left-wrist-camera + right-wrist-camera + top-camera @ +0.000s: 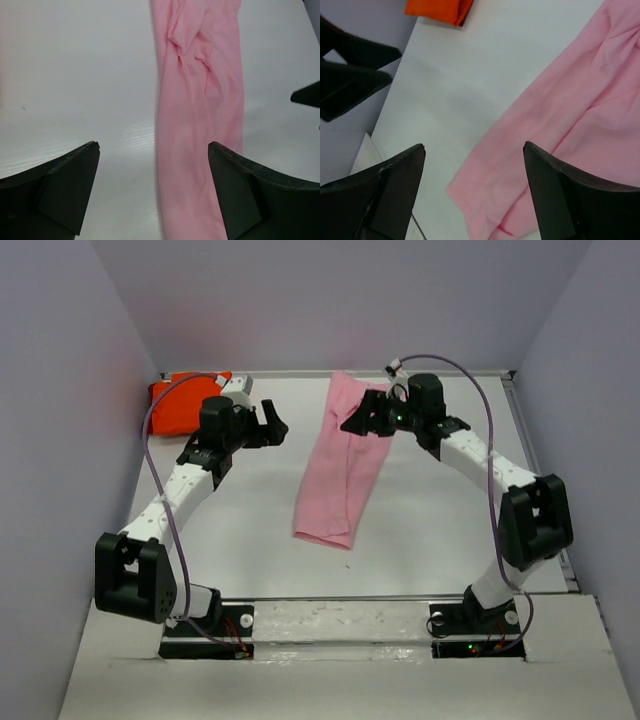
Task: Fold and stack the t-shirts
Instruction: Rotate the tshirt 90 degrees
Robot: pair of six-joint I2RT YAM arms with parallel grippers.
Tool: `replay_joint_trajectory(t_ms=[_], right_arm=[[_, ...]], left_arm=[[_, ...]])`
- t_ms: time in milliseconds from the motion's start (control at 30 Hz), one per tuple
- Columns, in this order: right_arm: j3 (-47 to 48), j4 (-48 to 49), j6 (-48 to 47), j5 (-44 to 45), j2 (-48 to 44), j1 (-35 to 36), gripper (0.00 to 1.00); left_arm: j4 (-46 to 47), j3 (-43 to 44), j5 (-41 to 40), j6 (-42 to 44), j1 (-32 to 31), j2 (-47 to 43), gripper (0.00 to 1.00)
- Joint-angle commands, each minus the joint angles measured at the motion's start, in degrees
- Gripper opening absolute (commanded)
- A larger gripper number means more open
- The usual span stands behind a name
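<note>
A light pink t-shirt point(340, 465) lies in a long folded strip down the middle of the table, also in the left wrist view point(200, 125) and right wrist view point(560, 130). An orange t-shirt point(180, 403) sits folded at the back left corner; a piece shows at the top of the right wrist view point(440, 10). My left gripper point(272, 422) hangs open to the left of the pink strip's far half, nothing between its fingers. My right gripper point(358, 420) is open above the strip's far end, holding nothing.
The white table point(250, 530) is enclosed by grey walls at the left, back and right. A metal rail point(540, 480) runs along the table's right edge. Both arm bases stand at the near edge.
</note>
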Motion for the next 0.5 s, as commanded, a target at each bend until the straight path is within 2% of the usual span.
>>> replay_joint_trajectory(t_ms=[0, 100, 200, 333, 467], right_arm=[[-19.22, 8.29, 2.13, 7.40, -9.43, 3.30, 0.84], [-31.64, 10.48, 4.49, 11.81, -17.51, 7.00, 0.84], [-38.53, 12.94, 7.92, 13.92, -22.71, 9.47, 0.83], [-49.59, 15.67, 11.52, 16.65, -27.47, 12.28, 0.82], [-54.01, 17.88, 14.16, 16.74, -29.32, 14.56, 0.81]], left_arm=[[4.18, -0.91, 7.93, -4.58, 0.22, 4.26, 0.99], [4.19, -0.31, 14.96, -8.01, -0.30, 9.09, 0.99], [4.17, -1.78, 16.91, -12.31, -0.91, 11.48, 0.99], [14.96, -13.11, 14.46, -17.77, -4.51, 7.81, 0.99], [16.57, -20.42, 10.87, -19.53, -7.50, 3.68, 0.99]])
